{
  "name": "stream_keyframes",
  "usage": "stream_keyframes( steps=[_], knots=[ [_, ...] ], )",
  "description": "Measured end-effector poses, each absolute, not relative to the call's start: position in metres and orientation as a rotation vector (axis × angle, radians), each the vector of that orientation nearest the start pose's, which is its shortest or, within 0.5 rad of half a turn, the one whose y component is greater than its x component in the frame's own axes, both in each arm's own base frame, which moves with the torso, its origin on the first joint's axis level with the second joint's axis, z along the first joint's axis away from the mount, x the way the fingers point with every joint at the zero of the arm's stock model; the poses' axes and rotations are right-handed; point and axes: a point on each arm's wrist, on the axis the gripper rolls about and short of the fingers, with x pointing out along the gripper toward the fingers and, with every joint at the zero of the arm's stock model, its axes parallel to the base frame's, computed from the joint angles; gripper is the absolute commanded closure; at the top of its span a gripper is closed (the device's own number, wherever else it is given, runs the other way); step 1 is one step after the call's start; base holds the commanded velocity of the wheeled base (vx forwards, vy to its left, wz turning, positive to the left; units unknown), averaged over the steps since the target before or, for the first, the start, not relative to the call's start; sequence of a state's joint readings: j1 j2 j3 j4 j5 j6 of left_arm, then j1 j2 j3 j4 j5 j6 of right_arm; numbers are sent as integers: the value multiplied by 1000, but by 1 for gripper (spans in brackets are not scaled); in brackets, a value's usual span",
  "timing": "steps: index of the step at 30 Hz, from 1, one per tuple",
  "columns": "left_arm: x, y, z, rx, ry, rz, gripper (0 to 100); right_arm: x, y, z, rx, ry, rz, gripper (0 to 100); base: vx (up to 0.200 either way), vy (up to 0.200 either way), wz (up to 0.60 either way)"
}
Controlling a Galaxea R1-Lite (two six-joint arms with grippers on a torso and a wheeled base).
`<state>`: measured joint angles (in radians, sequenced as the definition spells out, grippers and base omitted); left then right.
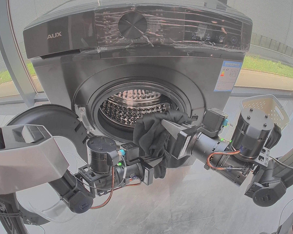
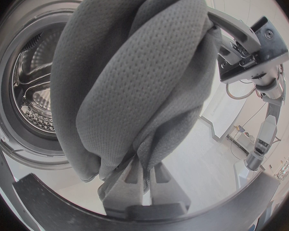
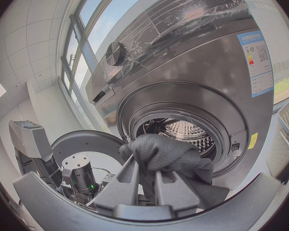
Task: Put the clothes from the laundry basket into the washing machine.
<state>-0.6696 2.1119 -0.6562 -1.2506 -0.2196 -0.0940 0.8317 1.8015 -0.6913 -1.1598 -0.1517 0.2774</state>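
The washer (image 1: pixel 136 59) stands straight ahead, with its door (image 1: pixel 45 121) swung open to the left. The drum (image 1: pixel 133 106) sits behind the round opening in the washer's front. The garment (image 1: pixel 151 135) hangs just before that opening, across its lower right part and outside the drum. 2 grippers hold it (each clamped on cloth): the left gripper (image 1: pixel 154 161) at its lower end and the right gripper (image 1: pixel 167 125) at its upper right side. The basket (image 1: pixel 267 106) stands on the floor (image 1: pixel 185 205) to the washer's right, near its front corner.
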Motion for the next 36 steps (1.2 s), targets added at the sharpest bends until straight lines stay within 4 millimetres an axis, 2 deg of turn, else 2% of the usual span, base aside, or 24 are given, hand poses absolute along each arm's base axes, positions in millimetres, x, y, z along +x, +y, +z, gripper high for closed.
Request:
stream_keyframes(
  steps=[3,4,18,19,31,36],
  knots=[
    [268,-219,69,-33,255,-877,100,215,231,174,289,52,682,100,0,0,0],
    [268,-219,69,-32,258,-877,0,215,231,174,289,53,682,100,0,0,0],
    [274,-221,72,-48,238,-859,0,213,230,174,291,49,686,100,0,0,0],
    [275,-222,72,-49,235,-858,100,213,231,174,293,44,688,100,0,0,0],
    [280,-226,71,-59,197,-856,100,212,230,173,292,46,690,100,0,0,0],
    [275,-225,72,-63,179,-863,100,214,228,172,286,55,679,100,0,0,0]
  ],
)
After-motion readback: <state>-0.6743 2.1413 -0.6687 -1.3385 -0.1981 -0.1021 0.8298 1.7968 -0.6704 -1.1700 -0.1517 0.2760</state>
